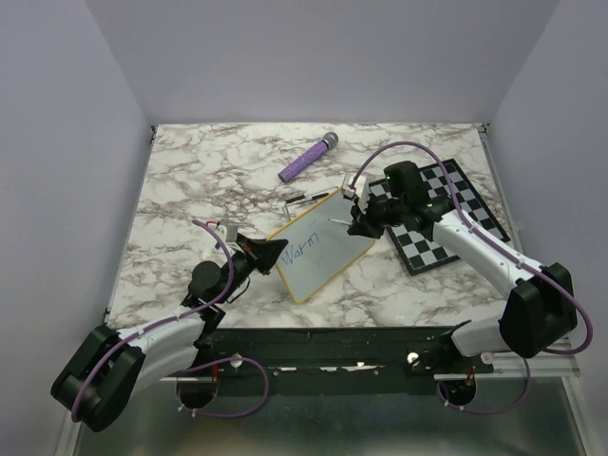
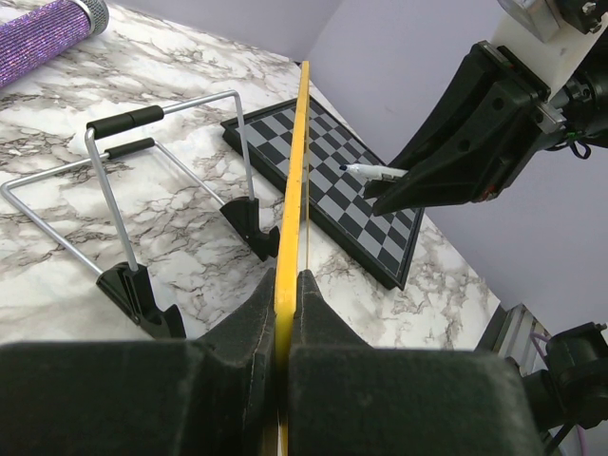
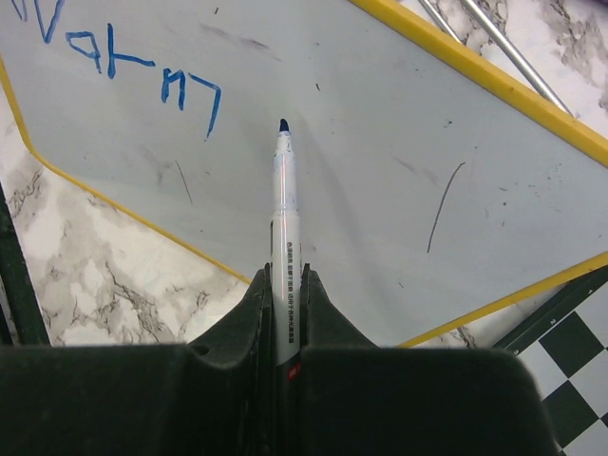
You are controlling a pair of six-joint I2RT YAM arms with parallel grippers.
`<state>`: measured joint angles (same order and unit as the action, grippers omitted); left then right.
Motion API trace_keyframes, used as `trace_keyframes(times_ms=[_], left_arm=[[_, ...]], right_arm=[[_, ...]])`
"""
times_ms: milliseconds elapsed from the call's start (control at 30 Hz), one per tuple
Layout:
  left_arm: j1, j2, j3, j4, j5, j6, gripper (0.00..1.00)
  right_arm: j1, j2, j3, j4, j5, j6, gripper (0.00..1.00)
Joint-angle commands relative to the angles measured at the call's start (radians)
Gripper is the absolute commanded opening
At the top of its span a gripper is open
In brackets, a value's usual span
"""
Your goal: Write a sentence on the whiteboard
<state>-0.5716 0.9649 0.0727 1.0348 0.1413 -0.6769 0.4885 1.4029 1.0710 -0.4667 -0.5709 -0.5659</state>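
Pinching the near-left edge of the small yellow-framed white rectangular whiteboard (image 1: 323,252) between the pressed-together fingers of the left gripper (image 2: 285,285), mid-table toward the near edge of the marbled table (image 1: 180,190). Clamping a slim white marker pen (image 3: 283,218) in the right gripper (image 3: 285,285), its fine print being too small to read, blue tip at the board; cannot tell if touching. Showing "Warm" in blue handwritten marker words (image 3: 142,66), bare board lying beside it. Appearing clearly only in the left wrist view, a silver wire stand (image 2: 123,190) behind the board. Lying beyond, a black-and-white checkered chessboard (image 1: 446,218) toward the right edge and a purple glittery microphone (image 1: 309,159) toward the far edge.

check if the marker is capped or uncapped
Uncapped: the marker in the right gripper shows a bare blue tip pointing at the whiteboard.
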Motion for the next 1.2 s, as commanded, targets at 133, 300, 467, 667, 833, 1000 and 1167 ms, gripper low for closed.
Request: trace_keyframes(times_ms=[133,300,467,667,833,1000,1167], left_arm=[[-0.002,0.015,0.001,-0.019,0.027,0.034,0.00],[-0.002,0.020,0.009,-0.019,0.030,0.033,0.00],[-0.004,0.020,0.010,-0.019,0.032,0.030,0.00],[-0.004,0.023,0.012,-0.015,0.032,0.025,0.00],[-0.004,0.037,0.012,-0.005,0.035,0.027,0.00],[-0.004,0.040,0.015,-0.002,0.037,0.022,0.00],[-0.004,0.037,0.019,-0.010,0.037,0.023,0.00]], right_arm=[[-0.010,-0.016,-0.011,0.043,0.035,-0.006,0.01],[-0.010,-0.010,-0.016,0.068,0.025,0.021,0.01],[-0.010,0.004,-0.026,0.080,-0.010,0.037,0.01],[-0.010,0.024,-0.031,0.083,-0.030,0.037,0.00],[-0.008,0.015,-0.040,0.091,-0.035,0.034,0.01],[-0.008,0.016,-0.046,0.086,-0.029,0.006,0.01],[-0.008,0.007,-0.051,0.056,-0.066,-0.038,0.00]])
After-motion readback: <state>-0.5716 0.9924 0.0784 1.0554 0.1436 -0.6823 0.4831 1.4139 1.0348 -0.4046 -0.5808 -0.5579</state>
